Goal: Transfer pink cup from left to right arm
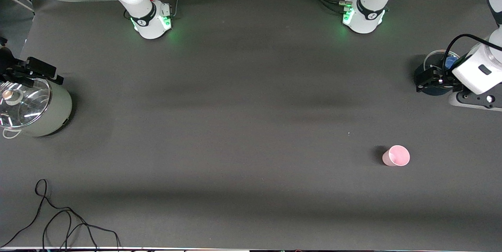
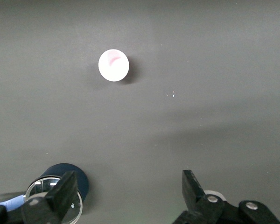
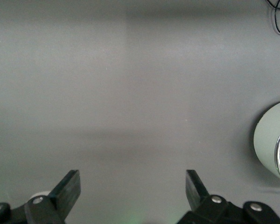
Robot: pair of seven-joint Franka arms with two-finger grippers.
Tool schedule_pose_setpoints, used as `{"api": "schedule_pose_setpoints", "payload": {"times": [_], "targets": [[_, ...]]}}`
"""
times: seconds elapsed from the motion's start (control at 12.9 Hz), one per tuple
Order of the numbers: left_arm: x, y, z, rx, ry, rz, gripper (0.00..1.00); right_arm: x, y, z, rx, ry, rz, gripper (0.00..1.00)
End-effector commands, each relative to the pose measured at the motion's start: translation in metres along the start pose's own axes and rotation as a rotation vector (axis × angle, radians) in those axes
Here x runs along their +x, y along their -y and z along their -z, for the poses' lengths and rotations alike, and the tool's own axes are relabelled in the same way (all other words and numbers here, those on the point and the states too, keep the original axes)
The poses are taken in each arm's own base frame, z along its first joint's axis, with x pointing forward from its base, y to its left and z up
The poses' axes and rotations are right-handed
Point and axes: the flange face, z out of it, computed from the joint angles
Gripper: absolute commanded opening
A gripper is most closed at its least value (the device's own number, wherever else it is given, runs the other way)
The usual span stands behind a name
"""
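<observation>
The pink cup (image 1: pixel 396 156) stands upright on the dark table toward the left arm's end, nearer to the front camera than the dark blue pot. In the left wrist view the pink cup (image 2: pixel 114 65) shows from above, well apart from the fingers. My left gripper (image 1: pixel 429 79) hangs over the edge of the dark blue pot, open and empty (image 2: pixel 129 179). My right gripper (image 1: pixel 31 72) waits at the right arm's end of the table, beside the pale green pot, also open with nothing between its fingers (image 3: pixel 132 176).
A dark blue pot with a glass lid (image 1: pixel 439 61) (image 2: pixel 60 186) sits under the left gripper. A pale green pot with a glass lid (image 1: pixel 37 110) (image 3: pixel 270 140) stands below the right gripper. A black cable (image 1: pixel 59 220) lies near the front edge.
</observation>
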Motion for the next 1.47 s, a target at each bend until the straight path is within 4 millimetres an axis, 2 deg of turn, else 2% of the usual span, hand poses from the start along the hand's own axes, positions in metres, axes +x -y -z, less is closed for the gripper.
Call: {"api": "schedule_pose_setpoints", "payload": {"times": [0.0,0.16,0.31,0.47,0.7,0.78,1.01,1.24,1.4], "targets": [[-0.002,0.000,0.012,0.010,-0.011,-0.009,1.00,0.003,0.004,0.006,0.011,-0.009,0.021,1.00],[-0.003,-0.004,0.017,0.011,-0.022,-0.010,1.00,0.004,0.003,0.011,-0.017,-0.017,0.025,1.00],[-0.003,-0.006,0.019,0.012,-0.023,-0.007,1.00,0.007,-0.002,0.006,-0.017,-0.009,0.020,1.00],[-0.002,-0.004,0.018,0.013,-0.023,-0.003,1.00,0.010,0.001,-0.011,-0.016,0.042,0.025,1.00],[0.000,0.008,0.021,0.017,-0.042,-0.060,1.00,0.009,-0.003,-0.013,-0.021,0.053,0.017,1.00],[0.002,0.020,0.019,0.017,-0.045,-0.164,1.00,0.007,-0.004,-0.010,-0.021,0.052,0.010,1.00],[0.015,0.083,0.008,-0.066,-0.071,-0.339,1.00,0.004,-0.003,-0.009,-0.019,0.064,0.006,1.00],[0.022,0.165,-0.034,-0.244,-0.153,-0.509,1.00,0.004,-0.004,-0.009,-0.028,0.063,0.007,1.00],[0.024,0.209,-0.077,-0.362,-0.233,-0.623,1.00,0.004,-0.006,-0.008,-0.055,0.066,0.008,1.00]]}}
